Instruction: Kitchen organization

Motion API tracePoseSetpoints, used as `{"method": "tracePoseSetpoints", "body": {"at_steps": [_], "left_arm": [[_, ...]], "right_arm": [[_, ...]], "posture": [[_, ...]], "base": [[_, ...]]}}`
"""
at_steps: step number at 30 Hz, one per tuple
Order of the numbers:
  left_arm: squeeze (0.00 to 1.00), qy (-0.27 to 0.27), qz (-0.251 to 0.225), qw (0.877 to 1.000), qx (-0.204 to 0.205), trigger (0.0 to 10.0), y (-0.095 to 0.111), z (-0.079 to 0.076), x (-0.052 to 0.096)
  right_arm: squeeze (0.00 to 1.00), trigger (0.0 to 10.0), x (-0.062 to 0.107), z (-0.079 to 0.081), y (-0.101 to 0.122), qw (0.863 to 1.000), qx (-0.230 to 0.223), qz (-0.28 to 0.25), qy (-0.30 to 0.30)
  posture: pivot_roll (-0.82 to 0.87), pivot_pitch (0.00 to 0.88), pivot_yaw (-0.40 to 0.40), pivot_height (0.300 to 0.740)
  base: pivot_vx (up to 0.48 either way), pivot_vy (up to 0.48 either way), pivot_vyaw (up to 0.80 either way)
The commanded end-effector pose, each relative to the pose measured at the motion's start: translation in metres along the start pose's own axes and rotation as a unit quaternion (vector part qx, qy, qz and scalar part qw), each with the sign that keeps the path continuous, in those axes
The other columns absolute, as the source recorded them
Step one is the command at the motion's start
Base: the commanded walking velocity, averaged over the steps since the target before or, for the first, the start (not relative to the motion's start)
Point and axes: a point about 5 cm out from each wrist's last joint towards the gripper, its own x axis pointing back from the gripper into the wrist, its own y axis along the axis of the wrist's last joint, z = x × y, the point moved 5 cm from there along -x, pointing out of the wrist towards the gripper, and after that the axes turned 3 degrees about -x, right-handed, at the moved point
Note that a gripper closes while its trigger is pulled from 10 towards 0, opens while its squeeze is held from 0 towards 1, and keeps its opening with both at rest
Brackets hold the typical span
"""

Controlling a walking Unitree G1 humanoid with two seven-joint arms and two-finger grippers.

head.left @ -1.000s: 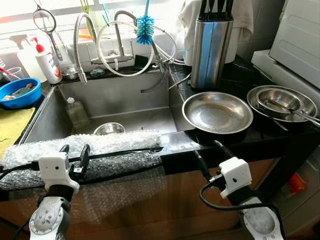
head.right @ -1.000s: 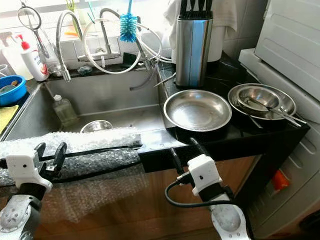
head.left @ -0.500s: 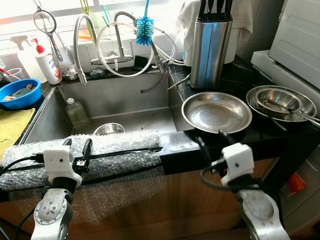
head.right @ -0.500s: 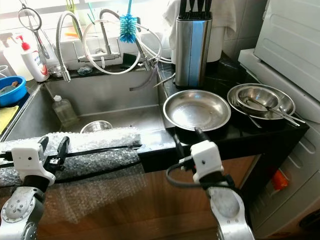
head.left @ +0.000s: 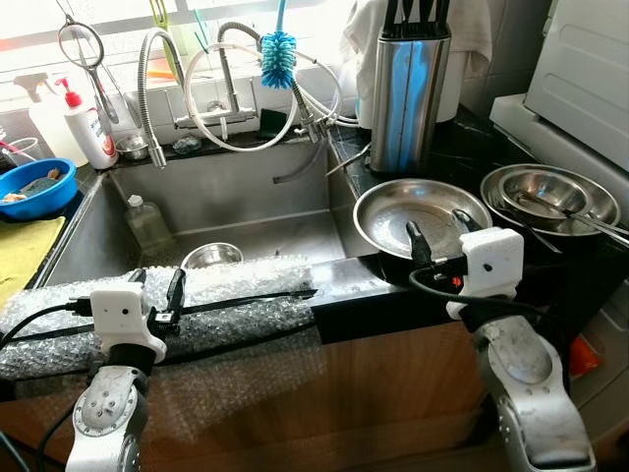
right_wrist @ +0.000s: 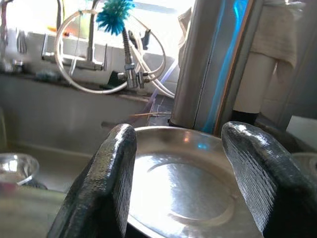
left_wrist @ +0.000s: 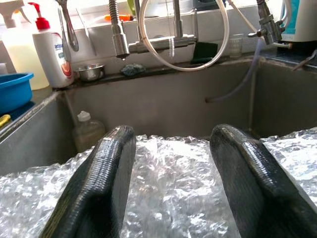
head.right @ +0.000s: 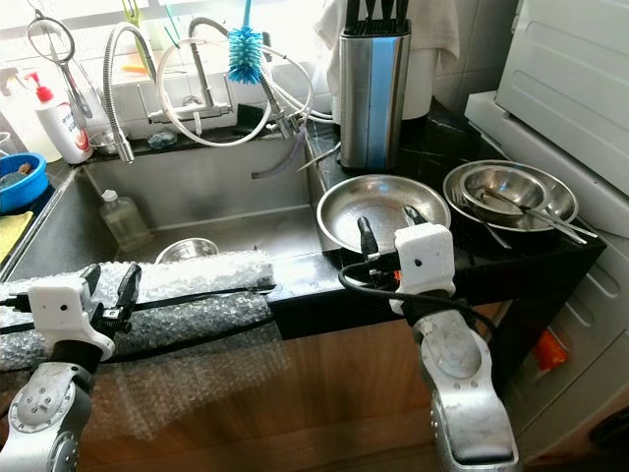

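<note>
We find the right gripper [head.left: 438, 234] raised over the near rim of the steel plate [head.left: 393, 208], its two black fingers [right_wrist: 115, 183] spread wide and holding nothing. The plate sits on the black countertop [head.left: 462, 147], just right of the sink [head.left: 226, 197] and in front of the steel knife block [head.left: 405, 88]. To its right we see stacked steel bowls [head.left: 550, 197] with utensils resting inside. The left gripper [head.left: 157, 290] hovers over the bubble wrap [head.left: 236, 295] laid along the sink's front edge, fingers likewise wide apart and empty. Inside the sink we note a small steel bowl [head.left: 212, 256] and a clear bottle [head.left: 147, 220]. A blue bottle brush [head.left: 277, 57] hangs by the faucet [head.left: 221, 93].
</note>
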Motion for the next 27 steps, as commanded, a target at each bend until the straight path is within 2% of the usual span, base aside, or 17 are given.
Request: {"method": "tracePoseSetpoints", "body": {"at_steps": [1,7,9,14,15,16,18,19,21,23,27], "left_arm": [[0.0,0.0,0.007,1.0,0.002,10.0,-0.004,-0.001,-0.001],[0.0,0.002,0.008,1.0,0.005,10.0,-0.004,-0.002,0.001],[0.0,0.002,0.009,1.0,0.005,10.0,-0.005,-0.003,0.002],[0.0,0.002,0.009,1.0,0.005,10.0,-0.006,-0.003,0.002],[0.0,0.001,0.009,1.0,0.006,10.0,-0.006,-0.003,0.001],[0.0,0.0,0.008,1.0,0.006,10.0,-0.006,-0.004,0.0],[0.0,-0.003,0.008,1.0,0.008,10.0,-0.006,-0.006,0.0],[0.0,-0.003,0.008,1.0,0.008,10.0,-0.006,-0.006,0.0],[0.0,-0.006,0.009,1.0,0.009,10.0,-0.007,-0.007,0.0],[0.0,-0.007,0.009,1.0,0.009,10.0,-0.007,-0.007,0.0],[0.0,-0.012,0.01,1.0,0.009,10.0,-0.008,-0.008,-0.001]], "right_arm": [[0.0,10.0,-0.003,0.006,0.005,1.0,0.013,0.002,0.028],[0.0,10.0,-0.009,0.004,0.005,0.994,0.064,0.042,0.077],[0.0,10.0,-0.01,0.009,0.008,0.986,0.086,0.055,0.128],[0.0,10.0,-0.007,0.013,0.007,0.98,0.099,0.064,0.159],[0.0,10.0,-0.013,-0.011,0.006,0.991,0.078,0.078,0.08],[0.0,10.0,-0.016,-0.028,0.006,0.995,0.055,0.082,0.017],[0.0,10.0,-0.016,-0.049,0.005,0.994,0.008,0.09,-0.069],[0.0,10.0,-0.015,-0.051,0.004,0.993,-0.001,0.091,-0.079],[0.0,10.0,-0.01,-0.064,0.004,0.986,-0.037,0.086,-0.137],[0.0,10.0,-0.009,-0.064,0.004,0.986,-0.04,0.087,-0.14],[0.0,10.0,-0.002,-0.07,-0.011,0.971,-0.103,0.11,-0.184]], "posture": [[-0.17,0.0,0.107,0.74],[-0.17,0.0,0.102,0.74],[-0.17,0.0,0.104,0.74],[-0.17,0.0,0.104,0.74],[-0.17,0.0,0.106,0.74],[-0.17,0.0,0.106,0.74],[-0.18,0.0,0.109,0.74],[-0.18,0.0,0.109,0.74],[-0.18,0.0,0.114,0.74],[-0.18,0.0,0.114,0.74],[-0.18,0.0,0.116,0.74]], "base": [[0.0,0.0,0.0],[0.0,0.0,0.0],[0.0,0.0,0.0],[0.0,0.0,0.0],[0.0,0.0,0.0],[0.0,0.0,0.0],[0.0,0.0,0.0],[0.0,0.0,0.0],[0.0,0.0,0.0],[0.0,0.0,0.0],[0.0,0.0,0.0]]}}
